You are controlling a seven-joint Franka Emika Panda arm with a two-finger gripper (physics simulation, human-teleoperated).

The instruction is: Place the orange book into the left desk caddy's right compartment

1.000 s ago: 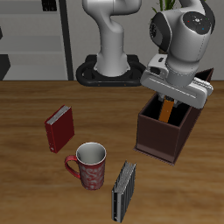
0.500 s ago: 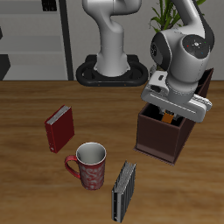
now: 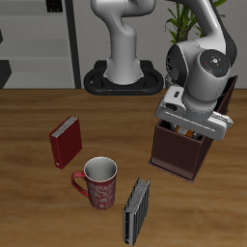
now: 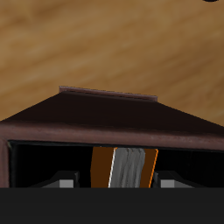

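Observation:
The orange book [image 4: 125, 168] stands upright between my fingers [image 4: 63, 182], its pale page edges facing the wrist camera, lowered inside the walls of the left desk caddy [image 4: 114, 118]. In the exterior view my gripper [image 3: 185, 130] sits low on the top of the dark maroon caddy [image 3: 177, 156], and only slivers of the orange book [image 3: 182, 127] show under the hand. The gripper is open around the book. The hand hides the divider, so I cannot tell which compartment holds the book.
A red book [image 3: 66, 142] stands on the table away from the caddy. A red patterned mug [image 3: 99, 183] and a dark grey book [image 3: 137, 210] stand near the front edge. The caddy's raised back wall stands behind its opening.
My gripper has come down with the orange book, from above the caddy's rim to low in its opening. Much less of the book shows now.

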